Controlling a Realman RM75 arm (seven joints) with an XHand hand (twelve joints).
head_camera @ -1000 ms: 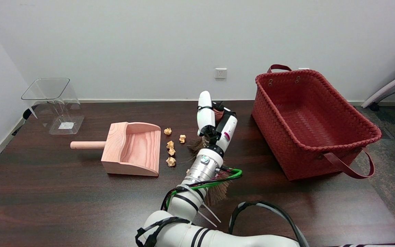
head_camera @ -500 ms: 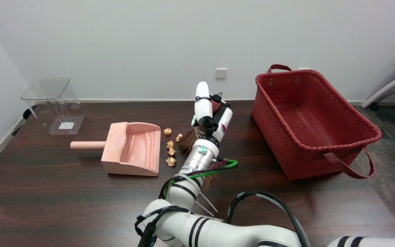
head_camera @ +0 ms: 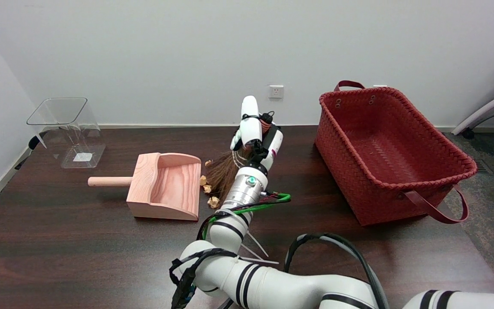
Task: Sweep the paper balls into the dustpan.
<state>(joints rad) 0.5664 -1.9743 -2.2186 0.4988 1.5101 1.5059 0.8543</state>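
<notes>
The right robot hand [head_camera: 255,137] grips a small broom [head_camera: 223,174], bristles fanned down to the desk [head_camera: 58,240] on its left. The paper balls [head_camera: 207,188] sit squeezed between those bristles and the open mouth of the wooden dustpan [head_camera: 165,185], just beside its lip; none is inside yet. The pan lies left of the hand, handle pointing away left, mouth facing the broom. So the push looks like it must run straight left. One ball [head_camera: 213,201] sits nearer, by the pan's front corner, and could slip past.
</notes>
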